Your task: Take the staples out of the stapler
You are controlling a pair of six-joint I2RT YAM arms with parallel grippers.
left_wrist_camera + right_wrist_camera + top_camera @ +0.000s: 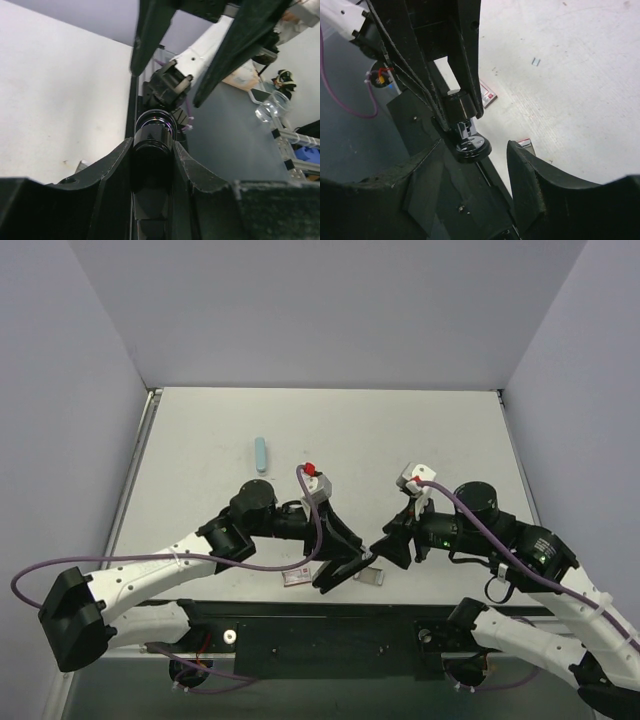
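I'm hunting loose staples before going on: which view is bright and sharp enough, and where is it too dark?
Right wrist: table evenly lit and sharp, one staple readable, right gripper in front dark. Left wrist: black stapler in the left gripper underexposed, almost no detail. Top external: even light, soft shadows, staples too small to see.

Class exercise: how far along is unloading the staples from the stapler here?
Done: the left fingers grip the black stapler. In hand: the right fingers hover open beside it. Left: the stapler looks closed, so emptying remains; one tiny silvery strip, maybe staples, lies on the table.
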